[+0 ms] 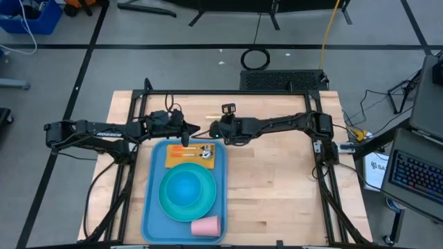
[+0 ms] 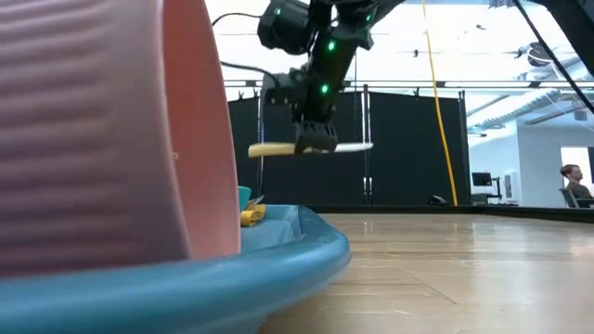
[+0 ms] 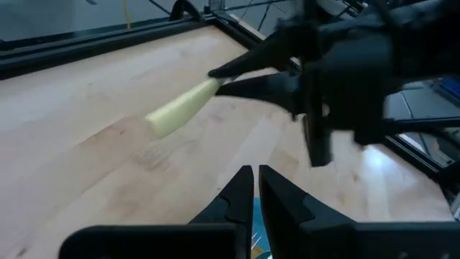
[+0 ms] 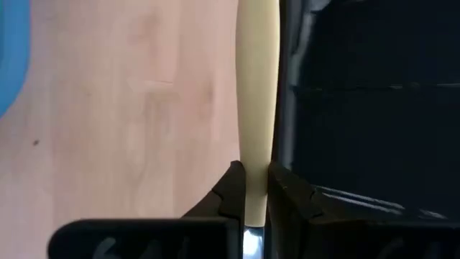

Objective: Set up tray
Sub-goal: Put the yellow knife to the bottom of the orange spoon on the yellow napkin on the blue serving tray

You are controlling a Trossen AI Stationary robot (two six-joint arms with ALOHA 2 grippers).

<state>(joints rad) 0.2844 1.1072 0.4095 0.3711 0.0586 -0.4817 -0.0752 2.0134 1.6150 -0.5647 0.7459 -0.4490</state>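
1. Pink cup (image 1: 205,225) lies on its side at the near right corner of the tray (image 1: 151,214); in the low view it fills the left foreground, with the tray rim under it.
2. The tray sits on the table (image 1: 277,194) left of centre, its long side running near to far and its near edge close to the table's near edge.
3. Turquoise plate (image 1: 187,191) with a blue bowl on it takes up the tray's middle.
4. Yellow mat (image 1: 173,158) is at the tray's far end, with orange and metal cutlery (image 1: 197,151) on it. The low view shows only a yellow scrap there (image 2: 251,215); the high view gives the layout.
5. Left gripper (image 1: 196,130) is just past the tray's far edge. Its fingers (image 3: 241,194) are pressed nearly together with nothing between them.
6. Right gripper (image 1: 216,129) is near the left one and clamped on a pale cream utensil handle (image 4: 256,108). The low view shows the utensil (image 2: 278,148) held level, well above the table. The high view barely shows it.
7. In the left wrist view the handle (image 3: 180,111) sticks out of the right gripper's tips over bare wood.
8. Room: the table's right half is bare wood. Black frame rails run along the table's far, left and right edges.
9. A seated person (image 2: 571,186) is at the far right of the room.
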